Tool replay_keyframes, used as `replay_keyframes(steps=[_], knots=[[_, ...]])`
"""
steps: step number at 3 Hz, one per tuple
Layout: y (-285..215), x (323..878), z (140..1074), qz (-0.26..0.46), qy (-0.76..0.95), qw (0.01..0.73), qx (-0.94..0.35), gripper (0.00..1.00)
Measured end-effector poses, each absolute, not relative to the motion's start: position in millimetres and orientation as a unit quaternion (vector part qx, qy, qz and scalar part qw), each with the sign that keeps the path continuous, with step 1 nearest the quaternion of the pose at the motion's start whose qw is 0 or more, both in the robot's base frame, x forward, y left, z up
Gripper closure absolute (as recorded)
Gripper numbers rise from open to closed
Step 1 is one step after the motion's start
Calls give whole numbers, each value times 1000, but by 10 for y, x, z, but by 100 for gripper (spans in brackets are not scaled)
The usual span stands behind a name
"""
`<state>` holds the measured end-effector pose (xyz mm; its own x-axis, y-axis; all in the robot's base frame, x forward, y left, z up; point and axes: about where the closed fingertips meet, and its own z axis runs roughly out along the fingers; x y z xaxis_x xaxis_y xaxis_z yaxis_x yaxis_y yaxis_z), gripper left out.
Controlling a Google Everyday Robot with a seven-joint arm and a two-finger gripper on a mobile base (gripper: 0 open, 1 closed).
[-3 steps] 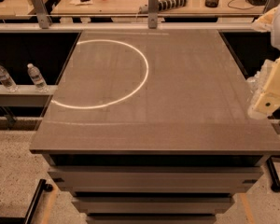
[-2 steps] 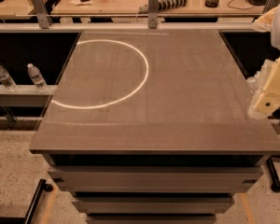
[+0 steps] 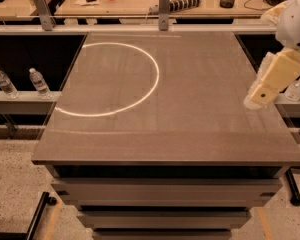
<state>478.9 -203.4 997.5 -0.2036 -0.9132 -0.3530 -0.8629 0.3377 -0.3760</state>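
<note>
While you watched, gripper shifted a little but stayed at table's (image 3: 190, 129) three o'clock edge; how open, you couldn't tell.

You are viewing a brown tabletop (image 3: 190, 129) bearing a white light ring (image 3: 155, 79); speckled floor (image 3: 15, 194) is showing below, a cluttered workbench (image 3: 135, 5) is standing behind. The gripper (image 3: 255, 100) is hanging at the tabletop's right edge.
</note>
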Motion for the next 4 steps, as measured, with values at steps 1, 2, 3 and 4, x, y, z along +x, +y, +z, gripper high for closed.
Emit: replay_keyframes(steps=[1, 2, 3, 4], knots=[[-1374, 5466, 9259, -9, 765, 267, -587, 0], [-344, 6460, 8423, 4, 757, 279, -591, 0], [-53, 7121, 8276, -11, 763, 311, -566, 0], [-53, 7122, 8346, -11, 763, 311, -566, 0]])
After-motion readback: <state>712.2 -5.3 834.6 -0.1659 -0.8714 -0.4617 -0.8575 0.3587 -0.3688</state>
